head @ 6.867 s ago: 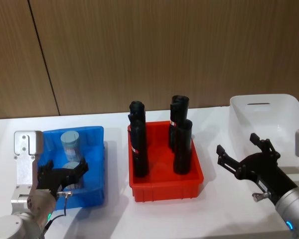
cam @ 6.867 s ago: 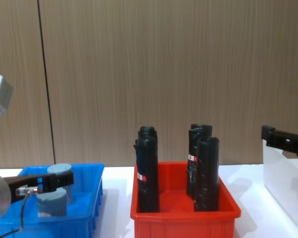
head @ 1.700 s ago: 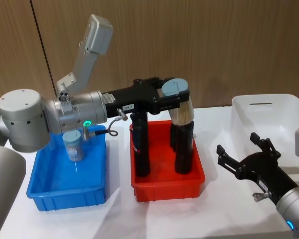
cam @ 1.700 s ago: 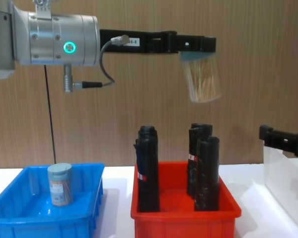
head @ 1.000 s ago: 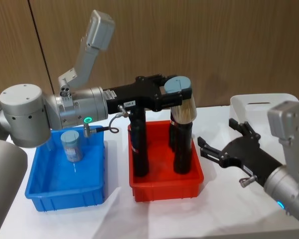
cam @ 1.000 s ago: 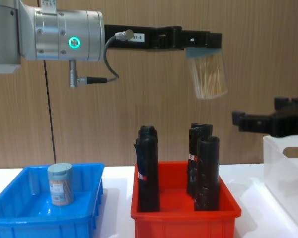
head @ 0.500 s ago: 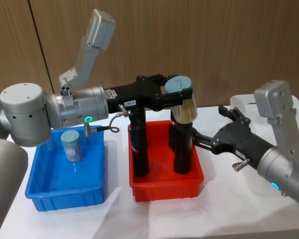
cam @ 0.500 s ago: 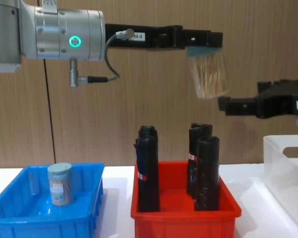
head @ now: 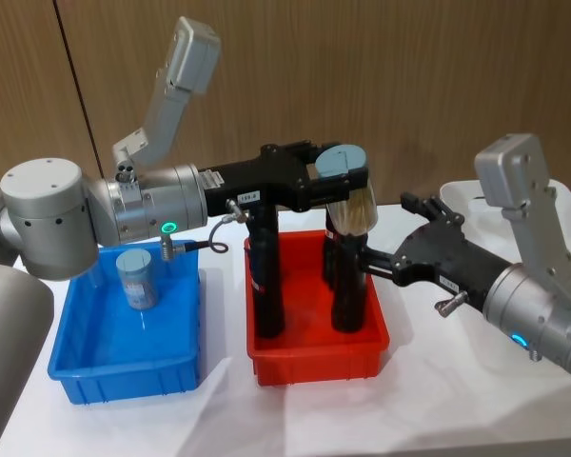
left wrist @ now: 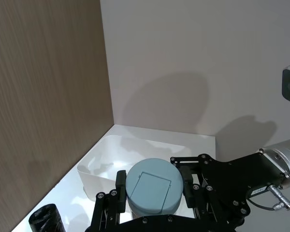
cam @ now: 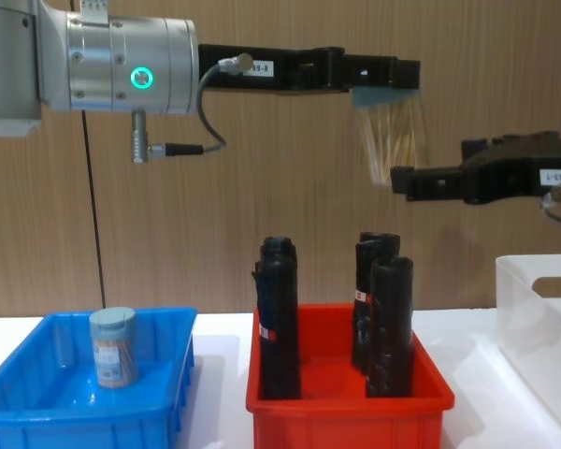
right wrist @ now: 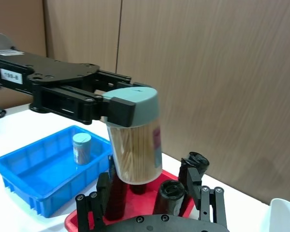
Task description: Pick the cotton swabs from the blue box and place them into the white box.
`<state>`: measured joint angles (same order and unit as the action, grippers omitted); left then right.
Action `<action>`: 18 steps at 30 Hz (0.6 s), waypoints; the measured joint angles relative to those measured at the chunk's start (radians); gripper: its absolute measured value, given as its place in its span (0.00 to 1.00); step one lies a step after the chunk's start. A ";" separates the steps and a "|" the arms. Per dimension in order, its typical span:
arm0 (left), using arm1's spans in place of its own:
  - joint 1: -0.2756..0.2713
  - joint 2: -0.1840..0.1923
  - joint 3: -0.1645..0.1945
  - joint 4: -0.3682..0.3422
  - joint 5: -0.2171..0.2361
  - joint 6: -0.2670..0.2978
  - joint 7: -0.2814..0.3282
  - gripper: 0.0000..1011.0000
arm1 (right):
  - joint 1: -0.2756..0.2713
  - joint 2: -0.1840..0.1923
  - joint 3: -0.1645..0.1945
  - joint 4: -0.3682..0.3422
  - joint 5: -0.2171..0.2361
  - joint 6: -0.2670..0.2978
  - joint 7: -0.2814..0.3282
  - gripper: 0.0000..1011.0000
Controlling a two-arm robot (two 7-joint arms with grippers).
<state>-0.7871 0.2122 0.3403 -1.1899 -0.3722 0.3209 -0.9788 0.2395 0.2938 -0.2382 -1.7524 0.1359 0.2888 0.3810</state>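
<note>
Wood-panelled wall (head: 409, 86) behind — left gripper (head: 335, 181) clamped a jar of cotton swabs (head: 353, 206) above the red bin (head: 314, 367); right gripper (head: 383, 230) spread open just beside it.

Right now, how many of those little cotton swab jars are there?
2. One jar stands in the blue box; the other jar hangs above the red bin, its lid clamped in the left gripper, the open right gripper close by. None looks hidden.

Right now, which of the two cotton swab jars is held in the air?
The lifted jar, clamped by its lid in the left gripper above the red bin; the other jar stands in the blue box.
</note>
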 joint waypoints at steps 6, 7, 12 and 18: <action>0.000 0.000 0.000 0.000 0.000 0.000 0.000 0.66 | 0.005 0.003 -0.002 -0.006 0.007 0.007 0.030 0.99; 0.000 0.000 0.000 0.000 0.000 0.000 0.000 0.66 | 0.005 0.004 -0.003 -0.007 0.009 0.009 0.038 0.99; 0.000 0.000 0.000 0.000 0.000 0.000 0.000 0.66 | 0.008 0.006 -0.005 -0.011 0.015 0.014 0.056 0.99; 0.000 0.000 0.000 0.000 0.000 0.000 0.000 0.66 | 0.016 0.005 -0.009 -0.012 0.017 0.020 0.073 0.99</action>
<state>-0.7875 0.2122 0.3403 -1.1896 -0.3722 0.3208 -0.9791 0.2555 0.2987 -0.2475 -1.7640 0.1533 0.3091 0.4545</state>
